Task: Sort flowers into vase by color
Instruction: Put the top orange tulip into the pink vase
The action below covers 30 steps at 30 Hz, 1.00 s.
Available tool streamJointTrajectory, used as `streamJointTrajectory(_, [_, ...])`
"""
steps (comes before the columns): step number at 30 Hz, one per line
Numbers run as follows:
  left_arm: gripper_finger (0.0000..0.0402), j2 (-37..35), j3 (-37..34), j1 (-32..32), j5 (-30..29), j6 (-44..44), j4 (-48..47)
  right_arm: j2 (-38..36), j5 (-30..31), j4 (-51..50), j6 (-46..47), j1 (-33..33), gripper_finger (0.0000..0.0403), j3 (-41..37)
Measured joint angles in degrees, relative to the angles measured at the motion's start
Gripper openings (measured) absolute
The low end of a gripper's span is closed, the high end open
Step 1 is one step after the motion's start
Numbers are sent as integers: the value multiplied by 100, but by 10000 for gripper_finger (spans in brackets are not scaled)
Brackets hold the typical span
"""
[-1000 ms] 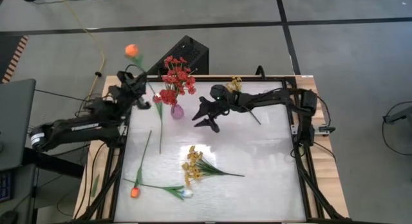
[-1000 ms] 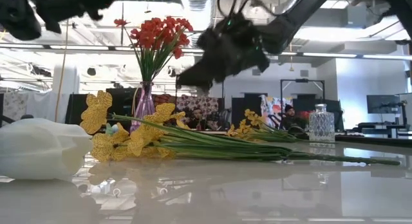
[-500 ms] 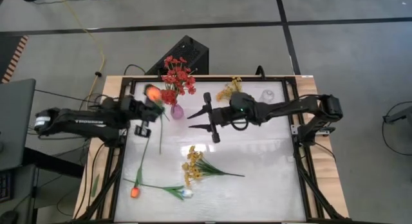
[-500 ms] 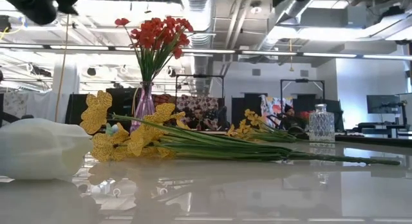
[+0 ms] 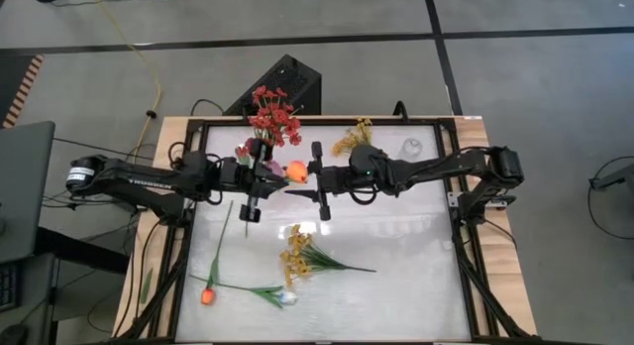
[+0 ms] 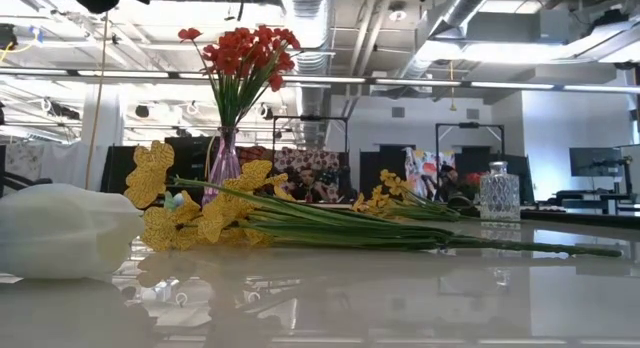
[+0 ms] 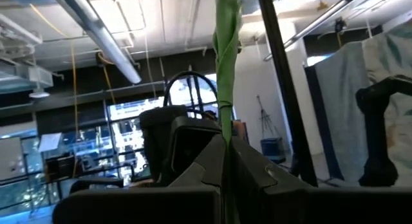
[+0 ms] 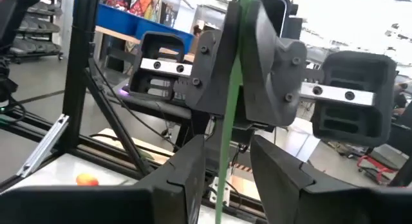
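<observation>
Both arms have swung inward, and the left gripper [image 5: 260,176], clamped on the orange tulip [image 5: 295,171] stem, is holding it mid-air at table centre, right of the red-flower vase [image 5: 271,170], while the right gripper [image 5: 319,181], fingers parted, is straddling it, presumably for a handover.

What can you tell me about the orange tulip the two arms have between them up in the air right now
The orange tulip is an artificial flower with a rounded orange bloom on a thin green stem that looks like plastic. It is held above the table, between the two arms and in front of the vase of red flowers. The left gripper is shut on its stem. In the right wrist view the stem runs between the right gripper's fingers, which have not yet shut on it.
</observation>
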Motion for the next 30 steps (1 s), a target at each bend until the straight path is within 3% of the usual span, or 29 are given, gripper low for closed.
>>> streamJointTrajectory(14, [0, 195, 7, 2, -377, 32, 3, -4, 2, 263, 38, 28, 146, -2])
streamJointTrajectory(18, [0, 193, 7, 0, -376, 59, -1, -4, 4, 249, 38, 26, 113, -2])
streamJointTrajectory(24, [5, 186, 7, 4, -463, -175, -184, -4, -125, 174, 4, -61, 19, -2])
streamJointTrajectory(30, [50, -256, 4, 5, -477, -136, -1359, -162, -312, -650, -128, -145, 18, -2])
